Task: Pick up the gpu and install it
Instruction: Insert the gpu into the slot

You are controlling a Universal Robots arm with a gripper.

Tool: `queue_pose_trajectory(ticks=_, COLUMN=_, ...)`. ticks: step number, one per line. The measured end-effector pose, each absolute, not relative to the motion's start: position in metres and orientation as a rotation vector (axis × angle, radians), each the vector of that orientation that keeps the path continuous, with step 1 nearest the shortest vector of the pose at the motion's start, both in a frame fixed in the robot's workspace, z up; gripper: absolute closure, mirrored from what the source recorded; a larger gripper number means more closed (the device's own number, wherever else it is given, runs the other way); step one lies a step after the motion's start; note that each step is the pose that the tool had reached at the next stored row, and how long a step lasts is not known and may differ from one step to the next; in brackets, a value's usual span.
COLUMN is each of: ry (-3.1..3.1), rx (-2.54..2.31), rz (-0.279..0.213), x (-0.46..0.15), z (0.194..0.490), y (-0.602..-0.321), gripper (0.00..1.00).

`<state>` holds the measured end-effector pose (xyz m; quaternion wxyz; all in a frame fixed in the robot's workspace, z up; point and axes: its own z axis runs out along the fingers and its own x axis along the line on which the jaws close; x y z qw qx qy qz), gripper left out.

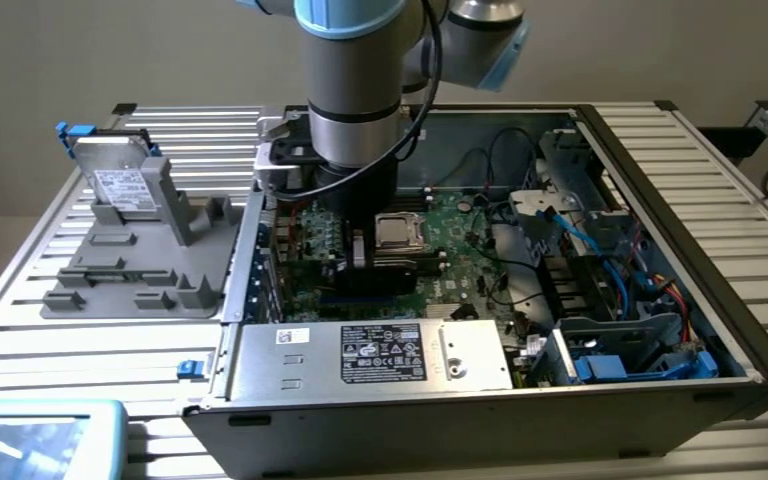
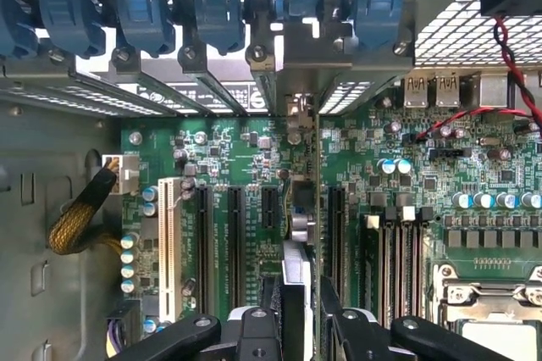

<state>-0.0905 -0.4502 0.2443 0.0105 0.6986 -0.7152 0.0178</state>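
End effector clamped on gpu, upright over motherboard slots.

This is probably a robotics lab or test workshop, not a home or office. An industrial robot arm reaches into an open PC case with its motherboard bare, and the case sits on a slatted aluminium table. A grey moulded fixture beside the case holds a hard drive, and the wall behind is plain and undecorated.
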Motion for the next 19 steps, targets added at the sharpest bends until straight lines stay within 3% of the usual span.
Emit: queue_pose_trajectory(ticks=19, ry=-2.23, rx=2.178, rz=0.05, x=-0.0915, z=0.2434, y=-0.4501, gripper=0.72)
